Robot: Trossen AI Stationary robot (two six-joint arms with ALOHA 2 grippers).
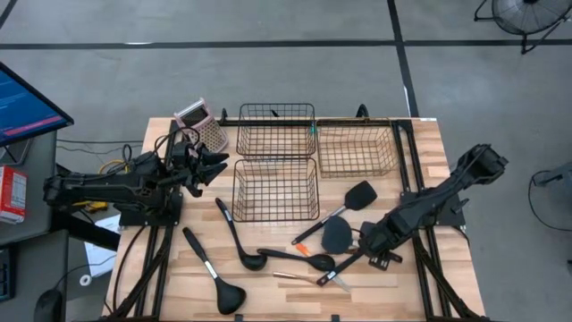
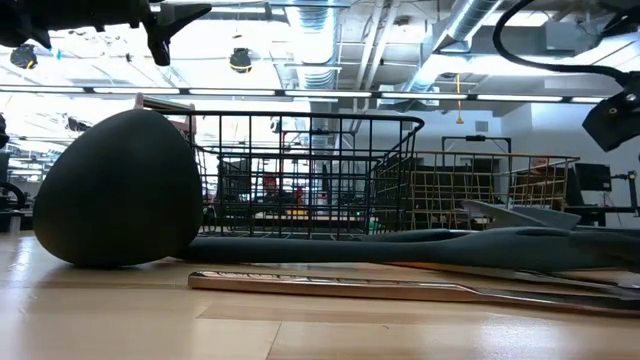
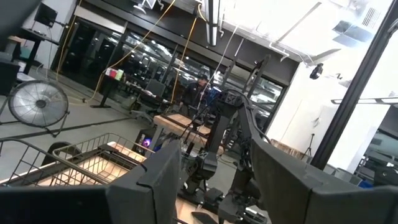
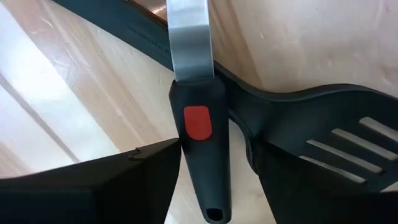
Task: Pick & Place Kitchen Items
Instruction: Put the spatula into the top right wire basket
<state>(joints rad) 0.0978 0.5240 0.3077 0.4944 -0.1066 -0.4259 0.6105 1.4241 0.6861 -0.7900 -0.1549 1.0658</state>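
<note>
Nothing had been binned—the wire baskets stood bare, utensils remained scattered, and the spread right gripper straddled a red-dotted handle.

**What I cannot see well**

From above, my right pincer is hidden under my own wrist, so its jaws do not show there. In my right wrist view, the black handle with the red mark stands between my fingers, but the slotted turner and the steel blade are cut by the edges. In the low view, the ladle bowl covers the left edge of the dark wire basket. The person far behind is too small to describe.
</note>
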